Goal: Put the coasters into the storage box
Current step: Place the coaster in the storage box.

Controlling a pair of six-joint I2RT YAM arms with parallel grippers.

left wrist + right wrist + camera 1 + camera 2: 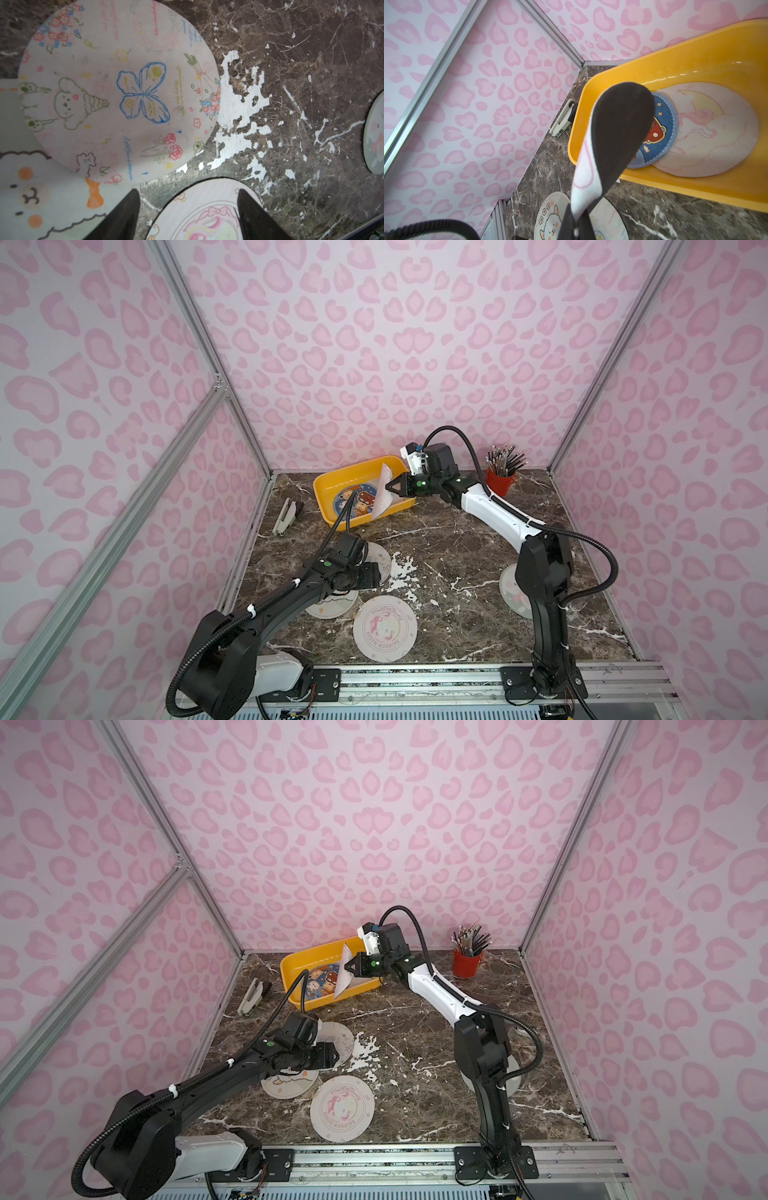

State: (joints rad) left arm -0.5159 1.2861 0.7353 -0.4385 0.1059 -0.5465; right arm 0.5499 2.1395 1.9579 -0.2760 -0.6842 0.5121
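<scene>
The right arm's jaws are closed on the edge of a pale coaster, holding it nearly on edge over the yellow storage box; the right wrist view shows the coaster's dark underside above the box's open interior. Whether its lower edge touches the box cannot be told. Inside the box lie a blue coaster with cartoon figures and, partly under it, a pale coaster printed with a moon and unicorn.

The left arm's jaws stand open and hold nothing, low over the table in front of the box, toward the arms' bases. In the left wrist view one fingertip sits over bare table and the other over a pink unicorn coaster; contact cannot be judged. Just beside them lies a butterfly-print coaster, overlapping a sheep-face coaster.

Another pale coaster lies farther right of the box, partly hidden under the right arm. A red pencil cup stands to the right of the box, and a grey stapler-like tool lies to its left.
</scene>
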